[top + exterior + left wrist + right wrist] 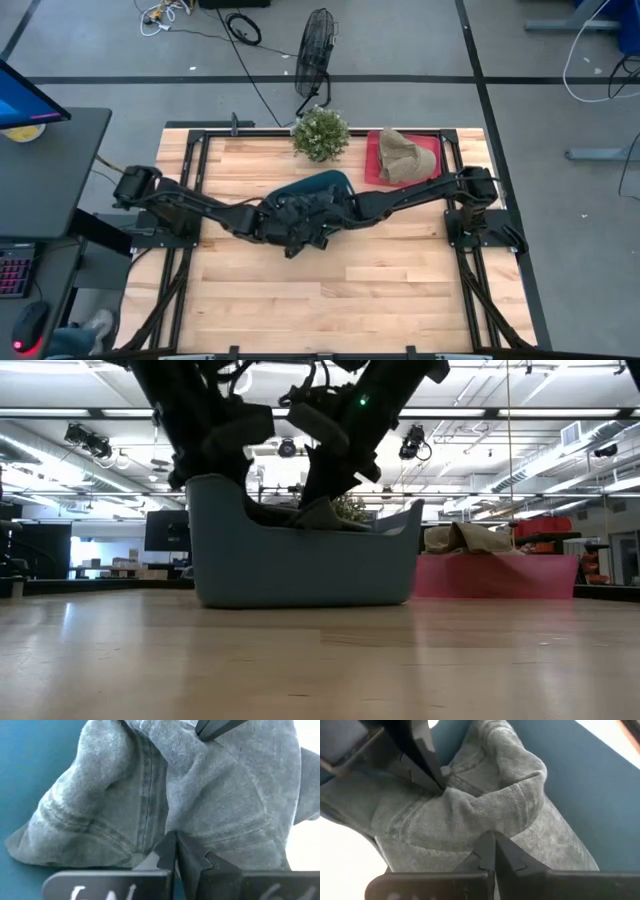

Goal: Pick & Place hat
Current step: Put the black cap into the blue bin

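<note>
I have both arms reaching into the teal bin (325, 183), which sits near the middle of the wooden table (400, 280). The grey hat (200, 795) is held up at the height of that bin's rim, off its blue floor. My left gripper (176, 851) is over the bin from the left side, its jaws pressed together with a fold of the grey hat pinched between the tips. My right gripper (490, 851) comes in over the bin from the opposite side, jaws likewise closed on a ridge of the same hat. Behind the bin, toward the far edge, stands a small potted plant (320, 133). Just beside the plant, to the bin's far right, a red tray (374, 160) carries a tan hat (405, 155), well apart from both grippers.
</note>
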